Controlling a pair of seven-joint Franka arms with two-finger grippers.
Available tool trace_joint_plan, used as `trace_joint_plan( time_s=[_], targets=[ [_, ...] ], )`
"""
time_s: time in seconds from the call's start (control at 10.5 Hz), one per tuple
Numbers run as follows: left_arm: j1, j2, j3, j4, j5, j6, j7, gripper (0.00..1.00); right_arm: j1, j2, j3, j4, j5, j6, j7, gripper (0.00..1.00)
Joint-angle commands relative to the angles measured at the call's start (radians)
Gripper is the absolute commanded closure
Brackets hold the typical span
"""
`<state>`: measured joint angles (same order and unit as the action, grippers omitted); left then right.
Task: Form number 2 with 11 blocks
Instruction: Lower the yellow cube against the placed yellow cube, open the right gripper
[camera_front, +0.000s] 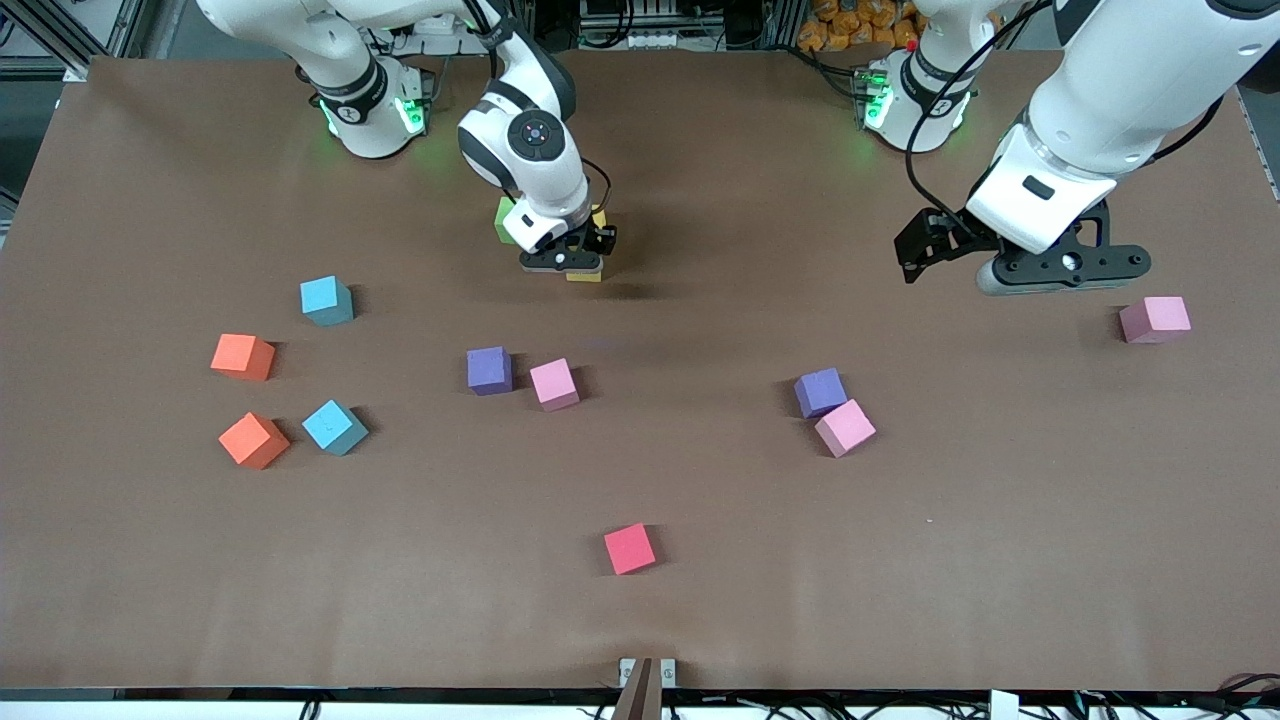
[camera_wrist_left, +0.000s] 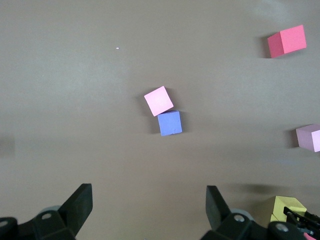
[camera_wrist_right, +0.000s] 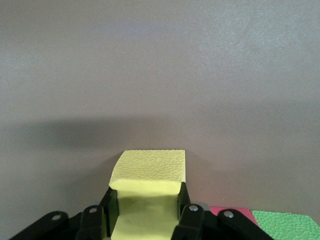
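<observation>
My right gripper (camera_front: 572, 262) is shut on a yellow block (camera_wrist_right: 152, 167), low over the table by the robots' bases. Beside it lie a green block (camera_front: 503, 222) and a second yellow block (camera_front: 598, 215). In the right wrist view a red sliver (camera_wrist_right: 229, 210) shows next to the green block (camera_wrist_right: 285, 224). My left gripper (camera_front: 1060, 272) hangs open and empty over the left arm's end, near a pink block (camera_front: 1155, 319). Scattered nearer the camera are two light blue blocks (camera_front: 326, 300) (camera_front: 335, 427), two purple (camera_front: 489, 370) (camera_front: 820, 392), two pink (camera_front: 554, 384) (camera_front: 845, 427) and a red one (camera_front: 630, 548).
Two orange cubes (camera_front: 243, 356) (camera_front: 254, 440) lie toward the right arm's end, beside the blue blocks. The left wrist view shows a touching pink (camera_wrist_left: 159, 100) and purple (camera_wrist_left: 170, 123) pair, the red block (camera_wrist_left: 287, 41) and the held yellow block (camera_wrist_left: 287, 207).
</observation>
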<state>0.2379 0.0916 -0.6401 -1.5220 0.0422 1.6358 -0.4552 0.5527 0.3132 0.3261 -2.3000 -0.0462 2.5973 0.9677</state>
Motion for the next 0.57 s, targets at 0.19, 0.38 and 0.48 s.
trace_joint_plan(
  time_s=[0.19,0.38,0.48],
  targets=[
    [0.004,-0.006,-0.006,0.011,0.01,-0.019,0.006,0.0,-0.003,-0.02,0.013,-0.047,-0.015,0.006,0.022,0.91],
    [0.004,-0.006,-0.006,0.011,0.01,-0.019,0.006,0.0,-0.003,-0.02,0.013,-0.045,-0.015,-0.003,0.02,0.17],
    [0.004,-0.006,-0.006,0.011,0.01,-0.019,0.006,0.0,-0.005,-0.02,0.013,-0.045,-0.015,-0.006,0.019,0.0]
  ],
)
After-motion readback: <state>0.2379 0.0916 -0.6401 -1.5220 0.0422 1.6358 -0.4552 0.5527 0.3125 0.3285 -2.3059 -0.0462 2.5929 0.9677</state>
